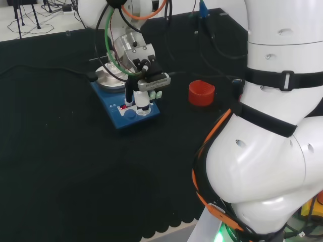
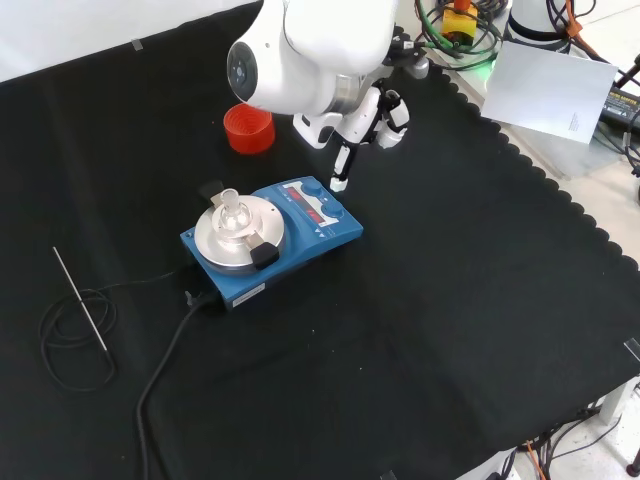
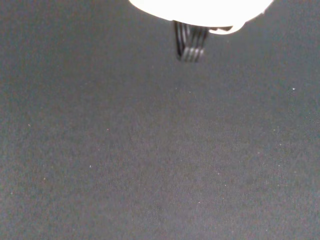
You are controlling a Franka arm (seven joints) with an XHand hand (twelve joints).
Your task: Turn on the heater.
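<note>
The heater [image 2: 305, 232] is a blue box with a round silver plate [image 2: 225, 243] and a front panel with knobs. A small clear glass vessel [image 2: 231, 212] stands on the plate. In the front view the panel shows a red lit strip [image 2: 301, 197]. In the head view the heater [image 1: 117, 117] lies left of the arm, with a red light on its panel. The hand [image 1: 147, 81] hangs over the panel end with one finger [image 1: 129, 96] pointing down at the knobs. In the front view, the hand [image 2: 368, 112] has one black finger [image 2: 341, 168] reaching down to the panel's far corner. It holds nothing.
A red ribbed cup [image 2: 247, 128] stands on the cloth beyond the heater, right of it in the head view [image 1: 201, 93]. The heater's black cable [image 2: 165, 360] runs toward the near edge. A thin metal rod [image 2: 80, 300] with a coiled lead lies at the left.
</note>
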